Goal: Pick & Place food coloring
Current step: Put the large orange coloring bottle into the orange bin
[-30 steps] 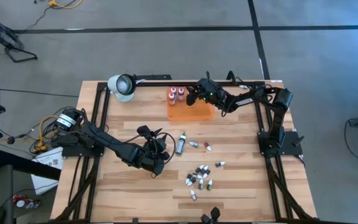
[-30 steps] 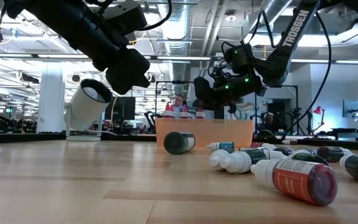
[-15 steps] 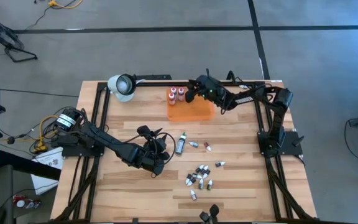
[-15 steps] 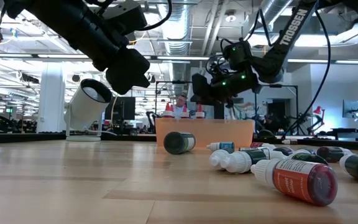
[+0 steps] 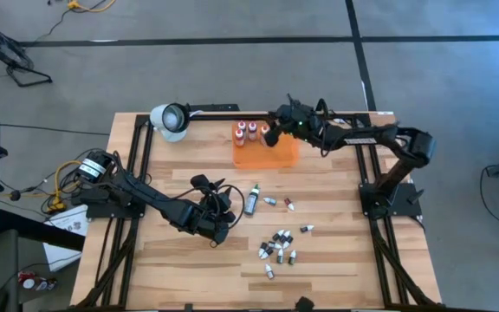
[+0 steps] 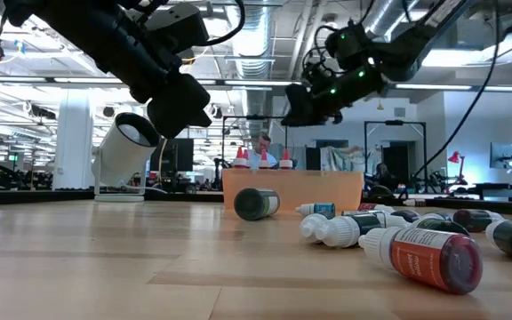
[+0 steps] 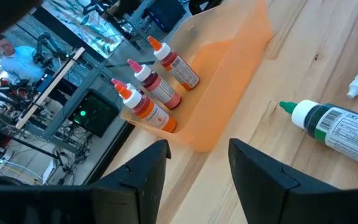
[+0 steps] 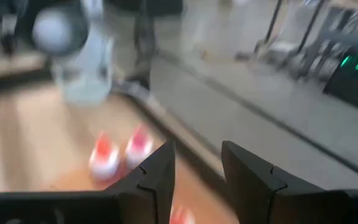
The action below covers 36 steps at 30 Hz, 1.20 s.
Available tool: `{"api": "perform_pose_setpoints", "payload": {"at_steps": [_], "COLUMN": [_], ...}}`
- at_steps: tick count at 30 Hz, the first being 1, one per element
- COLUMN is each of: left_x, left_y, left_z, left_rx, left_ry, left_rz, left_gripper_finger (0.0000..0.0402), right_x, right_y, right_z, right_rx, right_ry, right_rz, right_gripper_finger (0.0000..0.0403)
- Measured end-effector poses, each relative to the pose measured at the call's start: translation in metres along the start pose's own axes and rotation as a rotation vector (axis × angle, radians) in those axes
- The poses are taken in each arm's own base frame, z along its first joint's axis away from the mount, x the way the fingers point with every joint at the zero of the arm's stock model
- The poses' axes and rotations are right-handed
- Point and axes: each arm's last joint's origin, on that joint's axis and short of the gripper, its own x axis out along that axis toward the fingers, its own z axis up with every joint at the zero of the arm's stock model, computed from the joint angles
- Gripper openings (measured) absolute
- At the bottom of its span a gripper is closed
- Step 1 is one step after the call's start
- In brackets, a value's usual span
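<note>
My right hand (image 5: 271,132) hangs open and empty over the tray (image 5: 277,157); dropping carelessly could topple the standing bottles (image 5: 246,132).

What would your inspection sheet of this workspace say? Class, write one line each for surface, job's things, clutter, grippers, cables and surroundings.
Surface: wooden table, bare at the near left.
Job's things: four red bottles upright on the orange tray; green bottle lying mid-table; small droppers scattered nearer the front.
Clutter: white lamp at the back left corner.
Grippers: left gripper open, empty, beside the green bottle; right gripper open, empty, above the tray's back edge.
Cables: bundle off the table's left edge.
Surroundings: grey floor; a person in the room behind.
</note>
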Motion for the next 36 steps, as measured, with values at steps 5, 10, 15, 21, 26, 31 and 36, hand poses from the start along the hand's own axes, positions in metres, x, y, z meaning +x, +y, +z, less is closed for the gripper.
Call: {"api": "perform_pose_setpoints", "payload": {"at_steps": [5,10,15,21,26,31,36], "left_x": [0.000,0.000,0.000,0.000,0.000,0.000,0.000], "left_y": [0.000,0.000,0.000,0.000,0.000,0.001,0.001], "left_z": [0.000,-0.001,-0.001,-0.001,-0.001,-0.001,-0.001], "left_rx": [0.006,0.008,0.002,0.003,0.006,0.007,0.009], "left_ry": [0.002,0.003,0.004,0.005,0.006,0.007,0.006], "left_rz": [0.001,0.001,-0.001,-0.001,0.000,0.001,0.003], "left_gripper_finger": [0.0169,0.0169,0.0169,0.0169,0.0169,0.0169,0.0169], "right_x": [-0.007,-0.009,-0.007,0.003,0.016,0.016,0.016], "right_y": [0.019,0.032,0.035,0.039,0.042,0.040,0.032], "right_z": [-0.025,-0.050,-0.055,-0.073,-0.081,-0.085,-0.079], "right_rx": [-0.094,-0.106,-0.102,-0.137,-0.112,-0.126,-0.078], "right_ry": [0.183,0.228,0.230,0.271,0.234,0.253,0.308], "right_rz": [0.066,0.094,0.101,0.114,0.112,0.095,0.071], "right_gripper_finger": [0.0123,0.0123,0.0123,0.0123,0.0123,0.0119,0.0111]}}
